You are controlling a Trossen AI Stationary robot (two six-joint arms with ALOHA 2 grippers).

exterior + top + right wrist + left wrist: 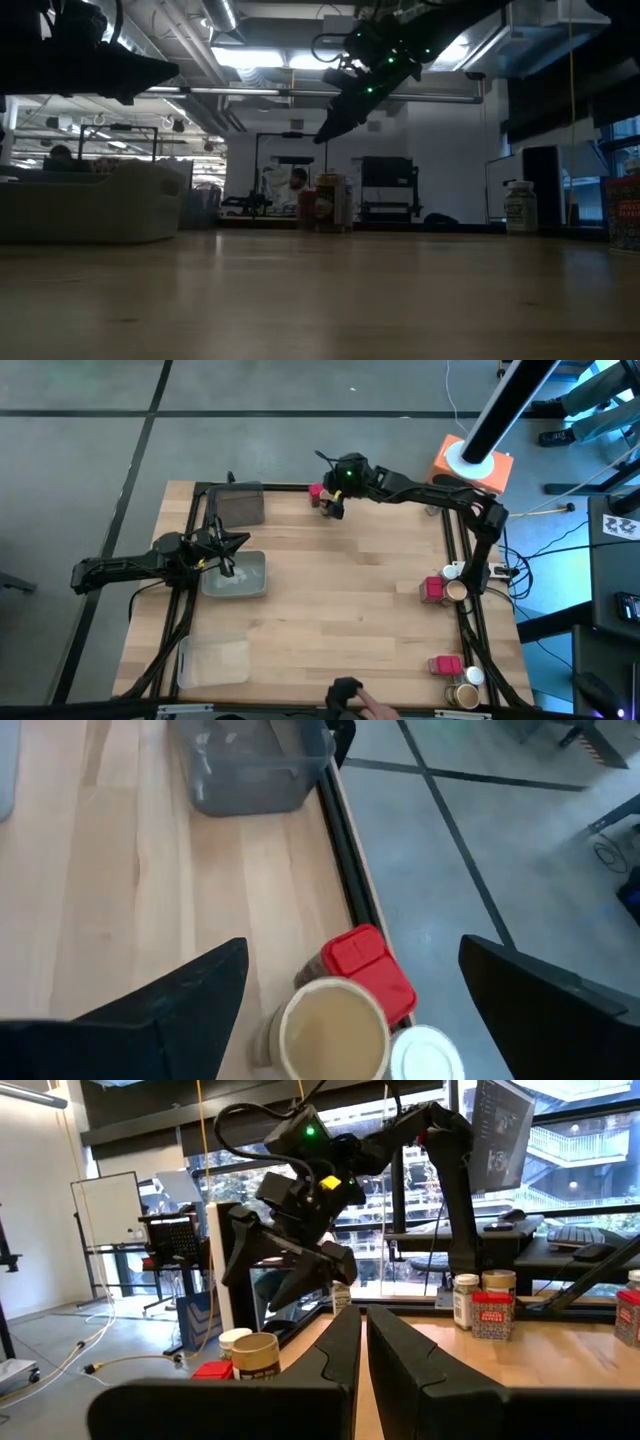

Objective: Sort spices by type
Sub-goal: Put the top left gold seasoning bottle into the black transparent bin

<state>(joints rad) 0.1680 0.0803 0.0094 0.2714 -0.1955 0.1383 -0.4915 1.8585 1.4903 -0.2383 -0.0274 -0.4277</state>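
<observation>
We see the right gripper (337, 500) at the table's far edge, hovering over a cluster of three spices: a red packet (368, 968), a tan-topped jar (332, 1032) and a white-capped jar (428, 1055). Its fingers (165, 1005) are spread wide, with nothing between them. In the right wrist view both jars stand upright, tops facing the camera; the packet's long axis runs roughly along the table edge beside the black frame rail (350, 870).

A second group (445, 588) sits at the right edge and a third group (458, 678) near the front right corner.

The left gripper (222, 555) hangs over a light grey tray (250, 575), fingers (400, 1365) almost together, holding nothing. A grey tray (240, 505) sits at the far left.
</observation>
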